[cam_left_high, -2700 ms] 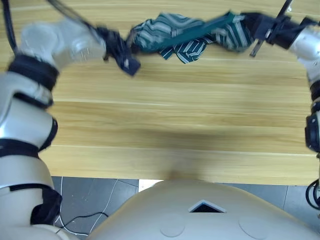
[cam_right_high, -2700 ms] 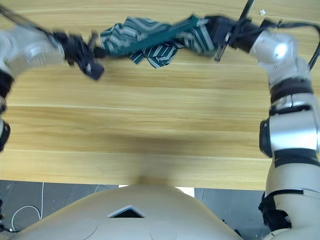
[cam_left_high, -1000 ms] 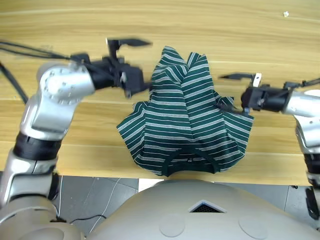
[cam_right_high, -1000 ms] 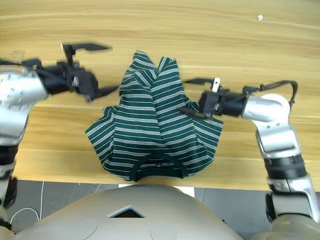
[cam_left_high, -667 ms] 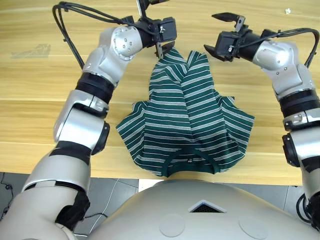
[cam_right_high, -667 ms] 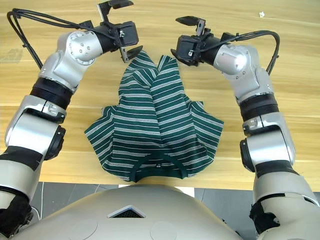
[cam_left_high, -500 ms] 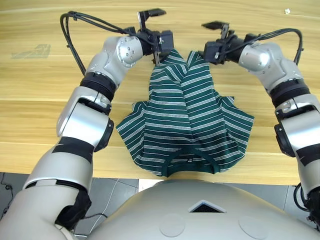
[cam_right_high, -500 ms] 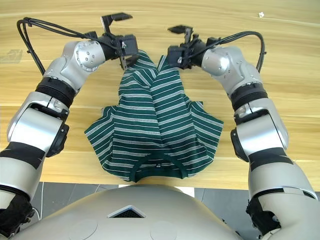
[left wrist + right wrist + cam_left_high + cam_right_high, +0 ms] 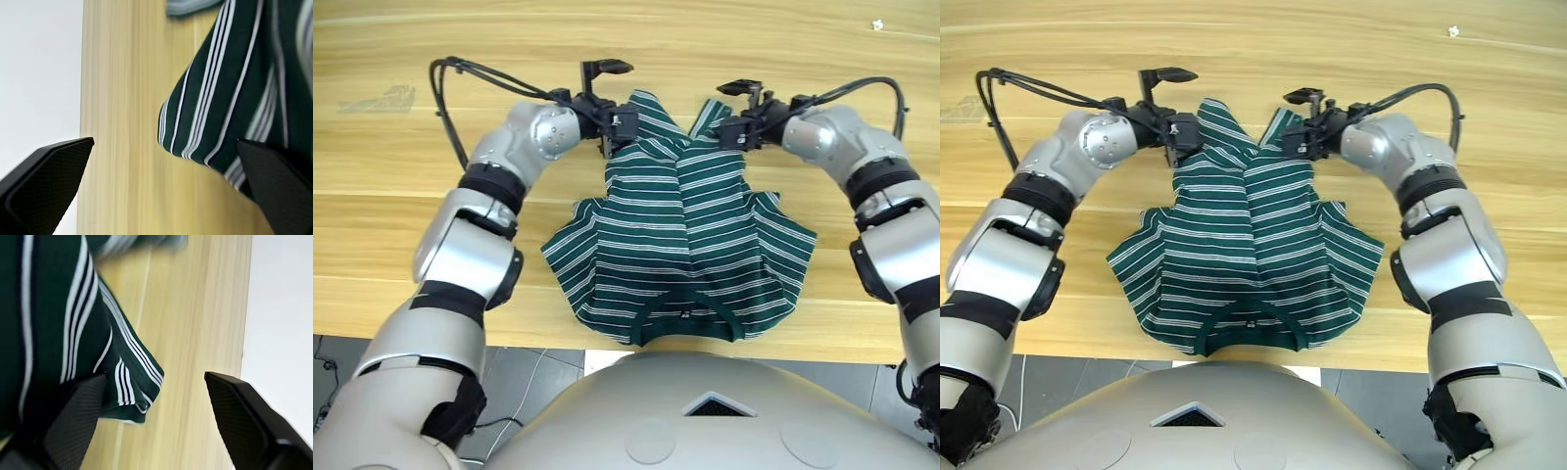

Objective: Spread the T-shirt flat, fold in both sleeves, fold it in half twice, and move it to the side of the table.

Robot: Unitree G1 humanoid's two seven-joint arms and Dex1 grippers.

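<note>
Change: A moment ago the T-shirt (image 9: 680, 235) hung bunched up between the two grippers, far out over the table (image 9: 391, 225). Now it lies mostly spread out on the wood. Both grippers have come down to its far edge.
Left gripper (image 9: 612, 103): The fingers (image 9: 44, 181) are wide apart. A far corner of the T-shirt sits between them, and one finger is right by the cloth.
Right gripper (image 9: 741, 110): The fingers (image 9: 244, 426) are only partly open, with the other far corner between them.
T-shirt: Green with white stripes, in the middle of the table, neck hole near the robot.
</note>
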